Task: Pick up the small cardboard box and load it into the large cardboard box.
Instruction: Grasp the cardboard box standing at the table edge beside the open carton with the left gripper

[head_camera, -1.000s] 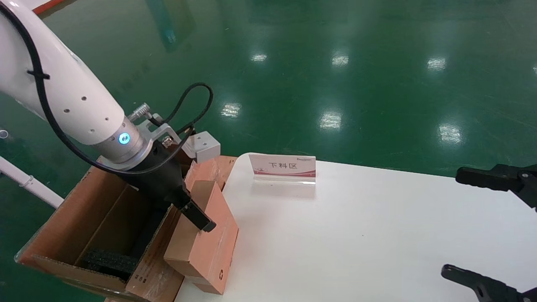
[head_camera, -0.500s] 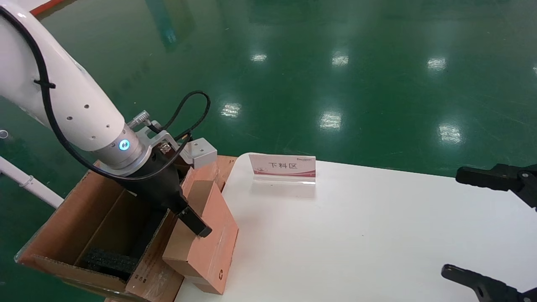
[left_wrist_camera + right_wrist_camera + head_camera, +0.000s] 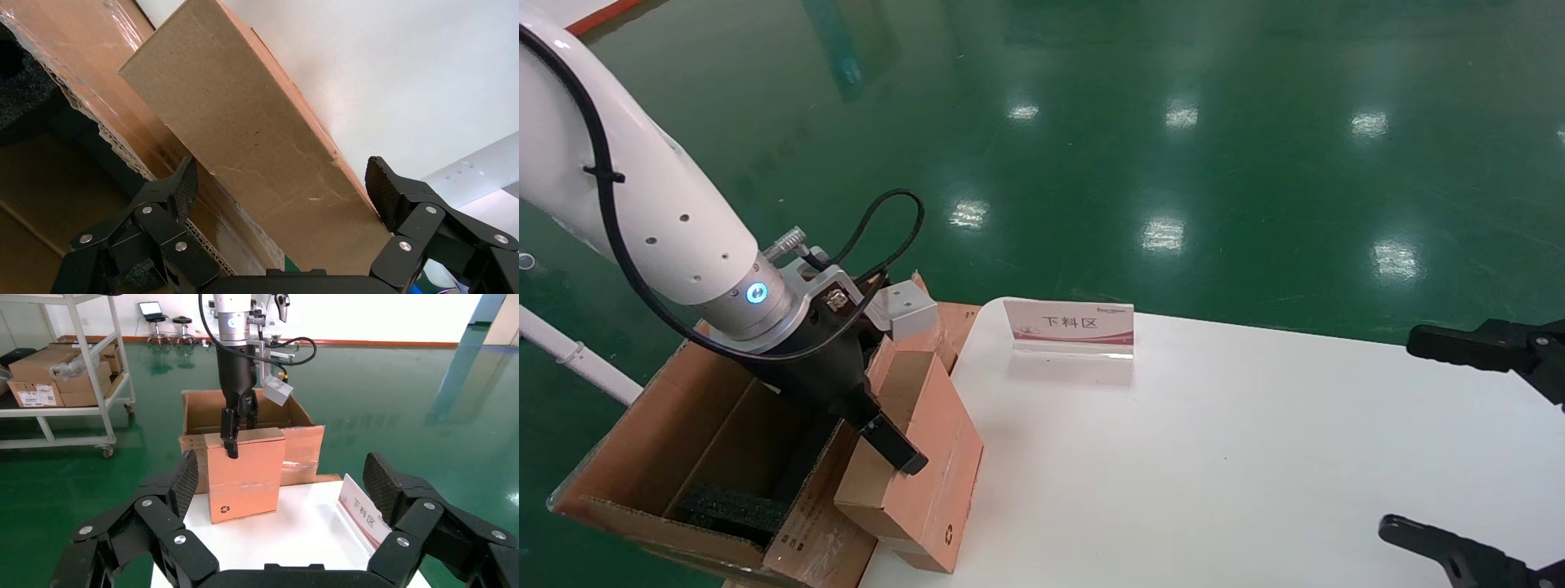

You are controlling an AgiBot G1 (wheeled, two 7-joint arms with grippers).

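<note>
The small cardboard box stands upright at the table's left edge, leaning against a flap of the large cardboard box; its recycling mark faces the table. My left gripper is open and straddles the top of the small cardboard box. One finger hangs down its table-side face; the other is hidden behind it. In the left wrist view the left gripper has both pads beside the carton, with a gap on the flap side. The large cardboard box holds black foam. My right gripper hovers open at the table's right.
A white table carries a small standing sign near its far left corner. The large carton stands on the green floor beside the table. A white cart with cartons stands farther off, beyond the large carton.
My left gripper has sunk lower and slightly toward the large carton, its finger sliding down the small box's face. The small box has hardly moved; the right arm is still.
</note>
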